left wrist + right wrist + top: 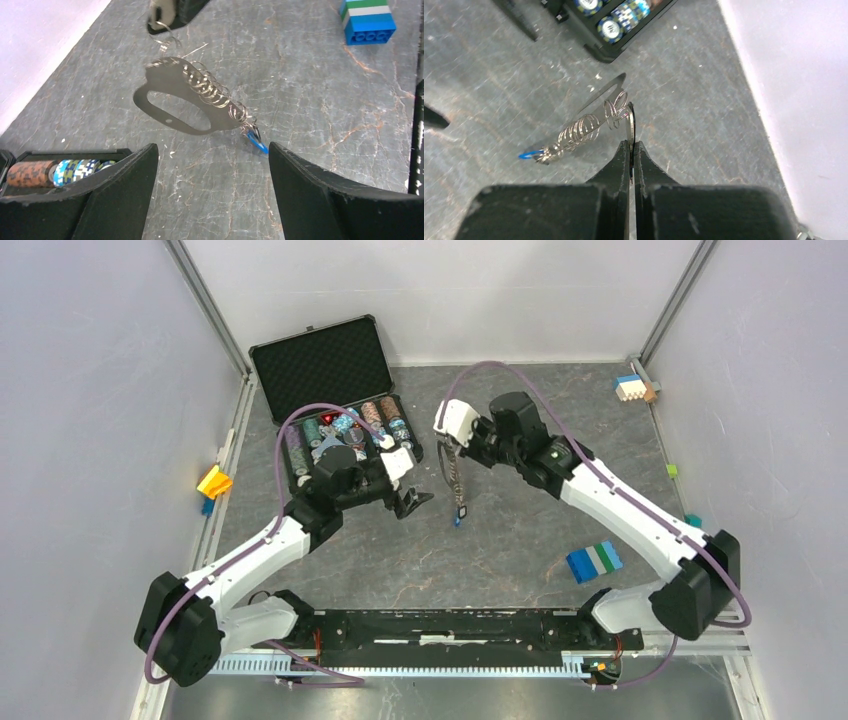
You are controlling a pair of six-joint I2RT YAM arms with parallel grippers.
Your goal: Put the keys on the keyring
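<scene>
My right gripper [447, 447] is shut on a thin metal keyring [630, 117], held edge-on between its fingertips [630, 145] above the table. From the ring hangs a chain of small silver rings [579, 131] beside a flat grey metal plate with an oval hole [172, 102]. A tiny blue-tagged key [257, 141] sits at the chain's lower end, also in the right wrist view [529, 155] and the top view [458, 521]. A small black-and-white key fob shows just above the blue tag in the top view. My left gripper [412, 502] is open and empty, its jaws wide apart [212, 150], just left of the hanging chain [455, 480].
An open black case of poker chips [335, 410] stands behind the left gripper, chips in view [65, 170]. A blue, white and green brick [594, 561] lies front right. A yellow block [213, 481] is at the left wall and a white and blue block [632, 388] at the back right corner.
</scene>
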